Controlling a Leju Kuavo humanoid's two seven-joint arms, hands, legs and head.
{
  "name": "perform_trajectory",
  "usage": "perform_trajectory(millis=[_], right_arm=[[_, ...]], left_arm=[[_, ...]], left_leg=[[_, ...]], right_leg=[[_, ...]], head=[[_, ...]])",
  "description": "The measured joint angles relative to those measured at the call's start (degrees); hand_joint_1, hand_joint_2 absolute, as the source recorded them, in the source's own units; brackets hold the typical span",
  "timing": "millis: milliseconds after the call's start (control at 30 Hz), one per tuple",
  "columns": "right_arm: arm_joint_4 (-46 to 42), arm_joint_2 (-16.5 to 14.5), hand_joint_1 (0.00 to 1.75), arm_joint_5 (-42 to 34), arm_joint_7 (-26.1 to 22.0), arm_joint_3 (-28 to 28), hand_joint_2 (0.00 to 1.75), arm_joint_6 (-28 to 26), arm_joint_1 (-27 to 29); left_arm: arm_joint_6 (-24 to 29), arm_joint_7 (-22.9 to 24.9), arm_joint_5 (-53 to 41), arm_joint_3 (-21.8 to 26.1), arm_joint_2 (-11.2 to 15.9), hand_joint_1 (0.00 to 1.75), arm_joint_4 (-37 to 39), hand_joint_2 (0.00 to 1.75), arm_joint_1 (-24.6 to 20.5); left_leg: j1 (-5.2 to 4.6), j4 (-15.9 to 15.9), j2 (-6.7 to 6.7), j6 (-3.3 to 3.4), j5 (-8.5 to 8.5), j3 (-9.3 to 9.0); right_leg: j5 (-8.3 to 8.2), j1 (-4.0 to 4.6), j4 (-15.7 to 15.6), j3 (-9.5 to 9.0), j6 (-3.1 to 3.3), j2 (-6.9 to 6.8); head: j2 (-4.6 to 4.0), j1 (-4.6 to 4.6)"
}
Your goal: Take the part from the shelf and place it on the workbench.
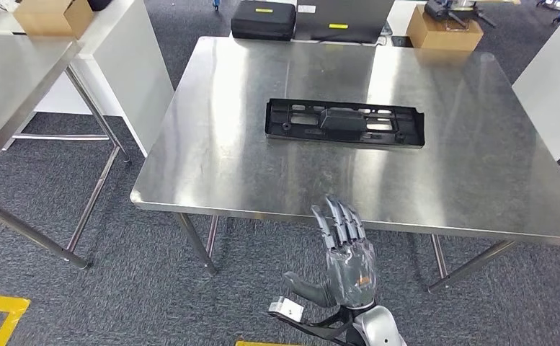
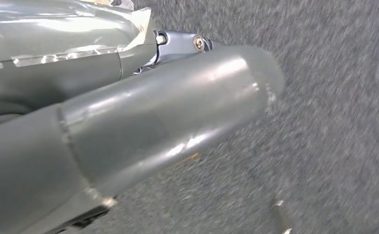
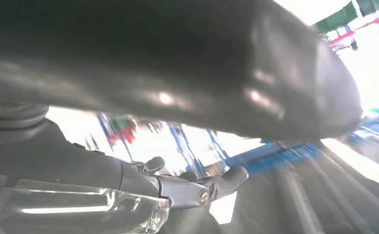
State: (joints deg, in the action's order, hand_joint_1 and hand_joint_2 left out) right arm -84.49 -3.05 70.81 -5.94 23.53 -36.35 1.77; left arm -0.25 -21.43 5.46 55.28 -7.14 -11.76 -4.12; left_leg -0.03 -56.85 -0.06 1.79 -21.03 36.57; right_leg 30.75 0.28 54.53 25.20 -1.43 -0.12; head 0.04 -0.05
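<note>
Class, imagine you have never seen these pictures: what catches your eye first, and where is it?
First the long black plastic part, lying flat mid-way across the shiny steel workbench. Next the right hand, raised before the bench's near edge with fingers straight, holding nothing. Cardboard boxes sit on the floor beyond.

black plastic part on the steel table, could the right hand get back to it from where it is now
Probably yes. The right hand hovers with its fingers spread and nothing in them, just off the near edge of the steel table. The black plastic part lies flat mid-table straight ahead of it, with only bare tabletop between them.
</note>
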Motion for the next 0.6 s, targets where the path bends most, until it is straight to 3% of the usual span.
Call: perform_trajectory(millis=[167, 200, 267, 300, 333, 400, 467, 533, 600], right_arm=[[1.9, -0.1, 0.0, -4.4, -2.0, -1.5, 0.0, 0.0, 0.1], [5.6, -0.5, 0.0, -9.4, -4.5, -4.3, 0.0, 0.0, -0.1], [21.8, -1.6, 0.0, -11.8, -8.0, -17.9, 0.0, 0.0, -1.5], [31.3, -2.2, 0.0, -10.7, -8.3, -25.9, 0.0, 0.0, -2.2], [38.6, -2.6, 0.0, -6.1, -6.5, -32.4, 0.0, 0.0, -2.8], [46.8, -3.1, 0.0, -1.7, -2.2, -38.8, 0.0, 0.0, -3.1], [53.5, -3.6, 0.0, 0.0, 1.8, -43.4, 0.0, 0.3, -3.3], [58.9, -4.0, 0.0, 0.3, 5.8, -46.8, 0.0, 1.3, -3.3], [63.0, -4.3, 0.0, 0.4, 8.3, -49.5, 0.0, 2.4, -3.1]], left_arm=[[-0.3, 0.1, -0.4, -0.2, 0.0, 0.0, 0.0, 0.0, 0.1], [-0.7, 0.5, -1.0, -0.4, 0.0, 0.0, 0.0, 0.0, 0.2], [-1.6, 1.6, -2.7, -1.3, 0.3, 0.0, 0.0, 0.0, 0.3], [-2.0, 2.1, -3.6, -1.8, 0.4, 0.0, 0.0, 0.0, 0.5], [-2.2, 2.3, -4.2, -2.2, 0.6, 0.0, 0.0, 0.0, 0.6], [-2.4, 2.1, -4.8, -2.6, 0.9, 0.0, 0.0, 0.0, 0.8], [-2.6, 1.7, -5.2, -2.9, 1.1, 0.0, 0.0, 0.0, 0.9], [-2.8, 1.5, -5.6, -3.1, 1.3, 0.0, 0.0, 0.0, 1.1], [-2.8, 1.5, -5.8, -3.5, 1.4, 0.0, 0.0, 0.0, 1.2]], left_leg=[[-0.04, 0.1, -0.07, -0.28, 0.32, 0.09], [0.07, -1.5, -0.1, -0.54, -1.56, 0.67], [0.48, -10.8, -0.12, -1.27, -7.78, 2.81], [0.76, -14.6, -0.1, -1.6, -10.22, 3.0], [0.95, -15.5, -0.08, -1.78, -10.27, 1.76], [1.19, -7.5, -0.22, -1.9, -8.25, -4.13], [1.02, -1.8, -0.53, -1.65, -8.25, -7.57], [0.59, -0.8, -0.65, -0.87, -8.21, -7.45], [0.5, -0.4, -0.34, 0.48, -7.32, -6.71]], right_leg=[[-0.44, -0.33, -0.2, 0.14, 0.4, -0.05], [-1.01, -0.62, -0.2, 0.53, 0.87, -0.19], [-2.72, -1.02, 0.0, 2.26, 1.41, -0.71], [-3.52, -1.07, 0.3, 3.26, 1.53, -0.99], [-3.98, -1.08, 0.6, 4.04, 1.31, -1.16], [-4.22, -1.08, 1.4, 5.02, 0.98, -1.22], [-4.57, -0.92, 2.0, 5.81, 0.43, -1.13], [-5.19, -0.81, 2.0, 6.28, -0.49, -1.04], [-4.65, -0.84, 2.9, 7.3, -1.09, -0.8]], head=[[0.0, -0.04], [0.0, -0.17], [0.0, -0.43], [0.0, -0.55], [0.0, -0.55], [0.0, -0.57], [0.0, -0.56], [0.0, -0.51], [0.0, -0.52]])
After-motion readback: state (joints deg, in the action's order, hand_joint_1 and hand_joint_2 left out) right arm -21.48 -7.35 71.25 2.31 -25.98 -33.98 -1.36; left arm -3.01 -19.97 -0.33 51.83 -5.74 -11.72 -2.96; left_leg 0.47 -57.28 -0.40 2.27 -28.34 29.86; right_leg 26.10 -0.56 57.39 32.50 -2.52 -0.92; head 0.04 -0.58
